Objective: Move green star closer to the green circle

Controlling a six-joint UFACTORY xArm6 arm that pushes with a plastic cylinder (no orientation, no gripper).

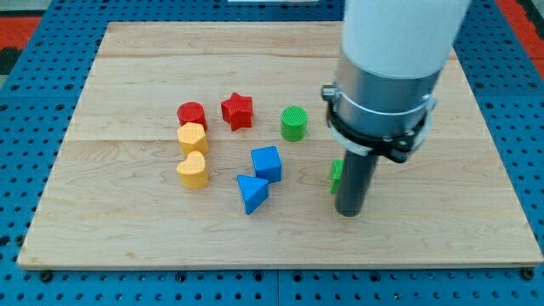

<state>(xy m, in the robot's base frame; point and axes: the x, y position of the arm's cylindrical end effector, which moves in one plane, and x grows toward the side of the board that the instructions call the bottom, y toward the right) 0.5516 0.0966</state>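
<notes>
We are resting my tip on the pale wooden tabletop, its grain running in long planks. We carry no hand at all, only a straight dark rod under a smooth white and grey metal housing, so nothing is opening or clamping. The green star is sitting just beside the rod on the view's left (mostly hidden behind it, so its points are hard to make out). The green circle, a ribbed cylinder, is standing farther up and left of my tip. Further left are lying a blue cube, a blue triangle, a red star, a red cylinder and a yellow heart and a yellow hexagon.
</notes>
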